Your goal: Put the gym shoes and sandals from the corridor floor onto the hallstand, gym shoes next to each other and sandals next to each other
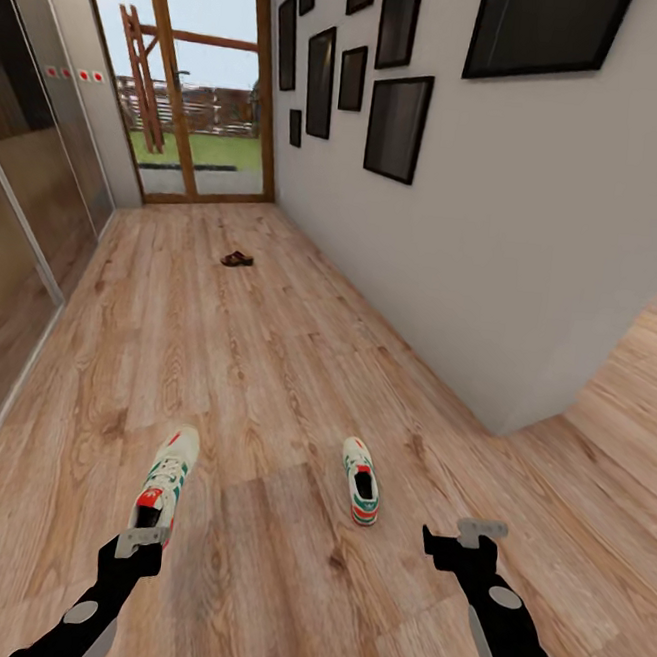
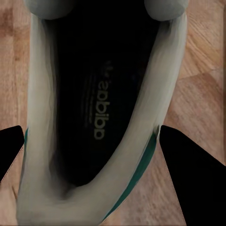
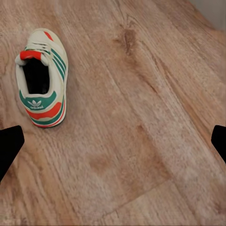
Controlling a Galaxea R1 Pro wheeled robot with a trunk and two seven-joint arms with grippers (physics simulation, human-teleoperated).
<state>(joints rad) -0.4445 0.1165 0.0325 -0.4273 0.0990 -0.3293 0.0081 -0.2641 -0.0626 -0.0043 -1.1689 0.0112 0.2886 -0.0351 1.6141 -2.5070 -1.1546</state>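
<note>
Left gripper [image 1: 140, 541]: nearest the head camera at 7 o'clock, right over the heel of the left shoe; in the left wrist view its dark fingers [image 2: 195, 174] stand apart on either side of the heel, clamped on it.
Right gripper [image 1: 469, 540]: at 5 o'clock in the head view, over bare planks; in the right wrist view the finger tips [image 3: 9, 146] sit wide apart at the picture's edges, holding nothing.
Left shoe [image 1: 165, 479]: white sneaker with green stripes and a red tongue, held off the floor at 7 o'clock, toe pointing away from the robot; the left wrist view looks straight down into its dark opening [image 2: 96, 103].
Right shoe [image 1: 361, 480]: matching sneaker on the floor near 5 o'clock, well apart from the first, toe away; upright on its sole in the right wrist view [image 3: 42, 77], clear of the fingers.
Floor [image 1: 285, 365]: light brown wood planks with knots, running up the corridor.
Sandal [image 1: 237, 258]: small dark brown shape on the floor at 10 o'clock, far up the corridor; too small to tell whether one or two.
Wall [image 1: 497, 244]: grey, at 2 o'clock, hung with dark picture frames [image 1: 397, 126].
Glass door [image 1: 197, 75]: wood-framed, at the far end near 11 o'clock.
</note>
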